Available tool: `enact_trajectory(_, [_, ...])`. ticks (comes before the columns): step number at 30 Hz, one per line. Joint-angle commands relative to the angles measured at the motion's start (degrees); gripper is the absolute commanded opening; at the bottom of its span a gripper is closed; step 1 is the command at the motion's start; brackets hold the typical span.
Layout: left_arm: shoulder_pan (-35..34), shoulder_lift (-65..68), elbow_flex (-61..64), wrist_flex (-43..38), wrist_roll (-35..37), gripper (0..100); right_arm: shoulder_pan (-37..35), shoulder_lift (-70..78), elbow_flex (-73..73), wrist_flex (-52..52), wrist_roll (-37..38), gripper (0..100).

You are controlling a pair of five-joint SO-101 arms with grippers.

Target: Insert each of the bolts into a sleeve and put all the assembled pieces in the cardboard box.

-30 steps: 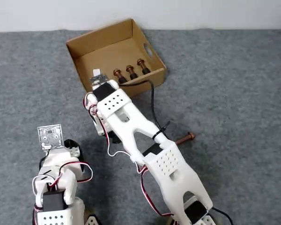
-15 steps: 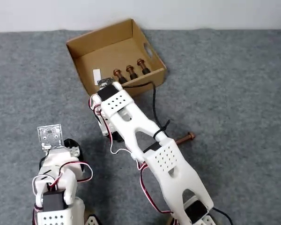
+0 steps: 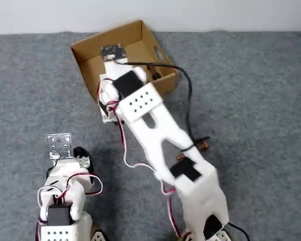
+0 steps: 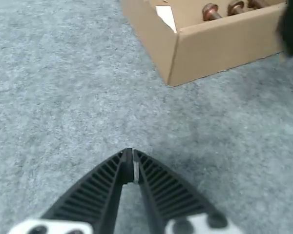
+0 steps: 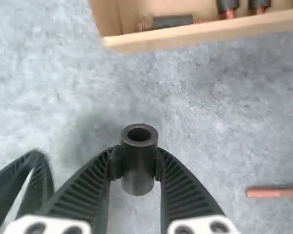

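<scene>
High view: cardboard box (image 3: 83, 56) sits at the far side of the grey table (image 3: 261, 100). Right arm (image 3: 155, 125) stretches from the near edge up to the box, wrist over the box's near wall. Left arm (image 3: 65, 186) is low at the near left, well apart from the box. Loose bolt (image 3: 204, 146) lies on the table just beside the right arm, partly hidden by it. Left wrist view: left jaws clenched, tips meeting, nothing between them, over bare table. A box corner is ahead, with copper heads of the assembled pieces (image 4: 211, 9) in a row inside and a white label (image 4: 166, 17) on the box floor. Right wrist view: right jaws grasping a black sleeve (image 5: 138, 158), upright, open bore facing up, above the table and near the box's outer wall, outside it. Assembled pieces are inside past the wall, one lying flat. The loose bolt's copper shank is on the table off to the side, apart from the sleeve.
</scene>
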Motion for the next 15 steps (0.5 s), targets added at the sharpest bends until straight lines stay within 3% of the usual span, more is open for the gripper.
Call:
enact_trajectory(1, [0.6,-0.2,-0.5,-0.6,-0.2,1,2.0,-12.3,9.1,2.6,0.4,0.8])
enact_trajectory(6, [0.4,-0.2,-0.5,1.0,0.0,1,7.3,-25.5,28.0,2.4,-2.1,0.8])
enact_trajectory(9, [0.5,-0.4,-0.5,0.7,4.3,1,9.8,-34.8,38.9,1.5,-3.8,0.8])
enact_trajectory(12, [0.7,-0.4,-0.5,0.6,9.1,1,12.3,-45.1,49.0,-3.0,-4.2,0.8])
enact_trajectory(15, [0.7,-0.4,-0.5,0.6,9.3,1,15.4,-56.1,59.5,-9.5,-4.2,0.8])
